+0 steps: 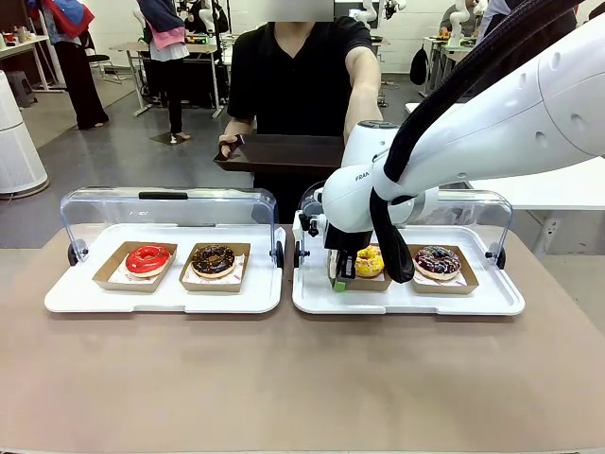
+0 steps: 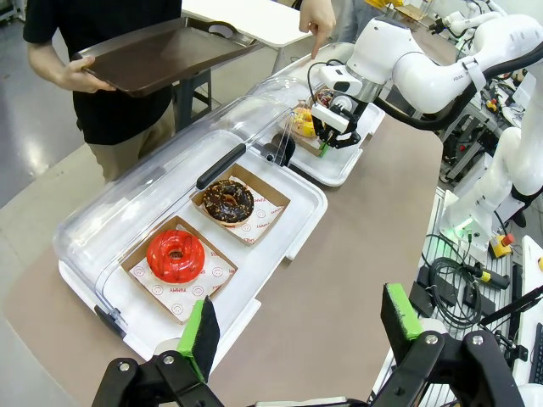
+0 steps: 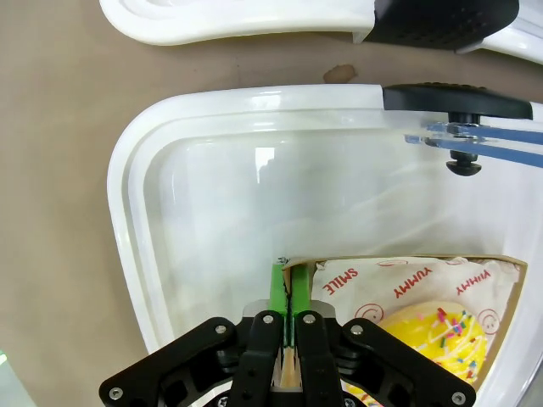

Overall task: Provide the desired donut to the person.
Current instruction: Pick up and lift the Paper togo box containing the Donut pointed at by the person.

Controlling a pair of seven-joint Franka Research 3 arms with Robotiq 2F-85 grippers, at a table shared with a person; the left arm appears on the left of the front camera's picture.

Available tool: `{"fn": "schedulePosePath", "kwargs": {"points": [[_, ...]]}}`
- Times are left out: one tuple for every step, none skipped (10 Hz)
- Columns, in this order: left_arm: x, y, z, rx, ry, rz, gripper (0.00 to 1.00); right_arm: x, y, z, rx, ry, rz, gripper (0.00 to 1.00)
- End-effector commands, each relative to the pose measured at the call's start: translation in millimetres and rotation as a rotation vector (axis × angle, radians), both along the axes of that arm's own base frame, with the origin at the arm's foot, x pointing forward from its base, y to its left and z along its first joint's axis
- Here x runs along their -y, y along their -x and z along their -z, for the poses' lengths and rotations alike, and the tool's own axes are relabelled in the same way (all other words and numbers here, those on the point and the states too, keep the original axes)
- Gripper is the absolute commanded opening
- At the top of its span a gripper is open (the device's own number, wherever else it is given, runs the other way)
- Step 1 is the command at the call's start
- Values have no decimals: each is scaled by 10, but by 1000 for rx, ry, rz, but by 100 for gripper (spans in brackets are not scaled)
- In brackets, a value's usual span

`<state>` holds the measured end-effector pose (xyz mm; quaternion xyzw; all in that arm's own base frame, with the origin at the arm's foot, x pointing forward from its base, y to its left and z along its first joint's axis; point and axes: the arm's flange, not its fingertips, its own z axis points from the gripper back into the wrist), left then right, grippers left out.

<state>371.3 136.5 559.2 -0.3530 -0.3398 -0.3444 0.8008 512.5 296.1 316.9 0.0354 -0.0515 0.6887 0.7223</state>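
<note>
Right gripper we see clamped on the wall of the cardboard tray beside the yellow donut (left gripper gapes wide).

Front cam: fixed on the robot side, faces across the table. Person at 12 o'clock, mid-range, left tray and right tray both in frame.
Left wrist cam: high, oblique, far. Left tray centre, right tray at 1 o'clock, person at 11.
Right wrist cam: very close, looking down on the right tray's corner, yellow donut in its card tray at 5 o'clock.
Front and left wrist share both trays and the person. All three share that donut corner.
</note>
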Motion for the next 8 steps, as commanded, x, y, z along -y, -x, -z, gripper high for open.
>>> {"fn": "schedulePosePath", "kwargs": {"points": [[-1,5,-4,7,11,4,100,17,-72,56,7,4,-7,0],[-1,5,-4,7,11,4,100,19,-67,47,9,6,-5,0],[-1,5,-4,7,11,4,100,21,-44,10,10,10,3,0],[-1,5,-4,7,11,4,100,-14,33,-95,-21,2,18,0],[-1,5,-4,7,11,4,100,-67,167,-248,-78,6,37,0],[-1,5,-4,7,11,4,100,-107,316,-441,-100,56,81,0],[-1,5,-4,7,11,4,100,-147,474,-639,-129,71,99,0],[-1,5,-4,7,11,4,100,-186,665,-855,-161,78,100,0]]}}
